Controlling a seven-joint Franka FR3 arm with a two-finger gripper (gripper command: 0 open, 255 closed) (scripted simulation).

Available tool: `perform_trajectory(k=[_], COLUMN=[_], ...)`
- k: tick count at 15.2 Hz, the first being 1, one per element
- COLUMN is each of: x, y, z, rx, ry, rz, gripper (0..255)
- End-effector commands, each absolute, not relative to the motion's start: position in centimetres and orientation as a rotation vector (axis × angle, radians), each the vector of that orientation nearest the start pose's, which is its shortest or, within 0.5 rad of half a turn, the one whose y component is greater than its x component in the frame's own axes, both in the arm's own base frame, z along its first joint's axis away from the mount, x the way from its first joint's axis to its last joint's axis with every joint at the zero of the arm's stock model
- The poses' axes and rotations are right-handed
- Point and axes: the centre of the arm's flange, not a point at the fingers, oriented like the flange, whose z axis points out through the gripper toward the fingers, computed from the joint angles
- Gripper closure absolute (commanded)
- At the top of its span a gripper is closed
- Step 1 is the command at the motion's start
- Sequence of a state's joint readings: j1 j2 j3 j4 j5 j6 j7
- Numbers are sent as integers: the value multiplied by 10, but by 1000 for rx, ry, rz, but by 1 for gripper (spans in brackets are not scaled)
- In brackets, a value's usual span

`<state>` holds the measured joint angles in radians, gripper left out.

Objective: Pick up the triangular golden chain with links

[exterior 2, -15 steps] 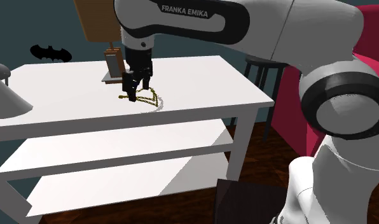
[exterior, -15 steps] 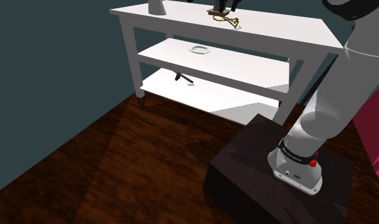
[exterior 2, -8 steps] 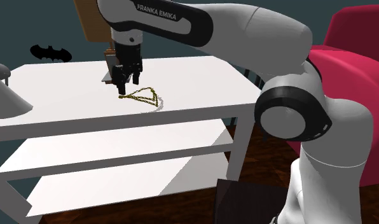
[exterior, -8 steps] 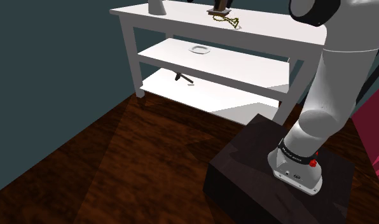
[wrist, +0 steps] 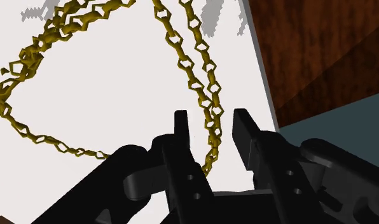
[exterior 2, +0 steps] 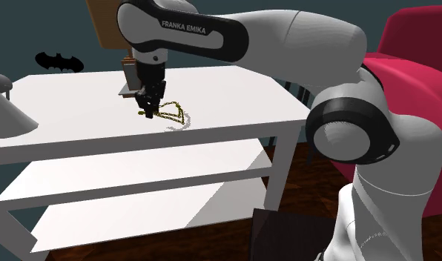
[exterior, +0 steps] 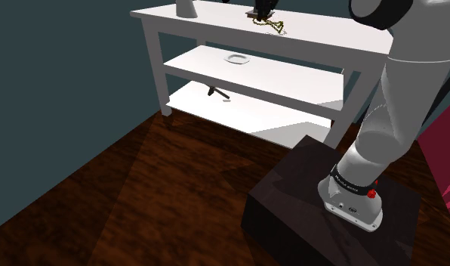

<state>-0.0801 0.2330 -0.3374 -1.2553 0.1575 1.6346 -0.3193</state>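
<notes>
The golden chain [exterior 2: 170,113] lies as a triangle of links on the white table [exterior 2: 234,96]; it also appears near the table's front edge in the shoulder view [exterior: 270,25]. My black gripper [exterior 2: 147,108] points down at the chain's corner nearest the brown block. In the wrist view, one strand of the chain [wrist: 182,51] runs between my gripper's [wrist: 210,118] two fingers. The fingers [wrist: 181,127] stand a little apart on either side of that strand, with a small gap showing on each side. The rest of the loop spreads over the tabletop.
A brown block [exterior 2: 128,74] stands just behind the gripper, and a black bat shape [exterior 2: 58,61] lies farther back. A grey cone [exterior 2: 4,111] sits at the table's left end. Lower shelves hold a white dish [exterior: 237,58] and a dark item [exterior: 216,91]. A red armchair [exterior 2: 420,67] stands to the right.
The gripper went from the chain up toward the brown block, then came back down onto the chain's corner. Its fingers have narrowed around a strand.
</notes>
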Motion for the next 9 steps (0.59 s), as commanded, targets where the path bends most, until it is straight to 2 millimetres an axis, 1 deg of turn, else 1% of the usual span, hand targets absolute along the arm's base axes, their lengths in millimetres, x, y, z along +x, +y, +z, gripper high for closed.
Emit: perform_trajectory(k=[1,8,9], x=[592,591,591], y=[-213,-213,-213], z=[649,649,655], rx=[-3107,-3107,-3107], ry=[126,126,126], rz=[-276,-276,-276], gripper=[255,255,255])
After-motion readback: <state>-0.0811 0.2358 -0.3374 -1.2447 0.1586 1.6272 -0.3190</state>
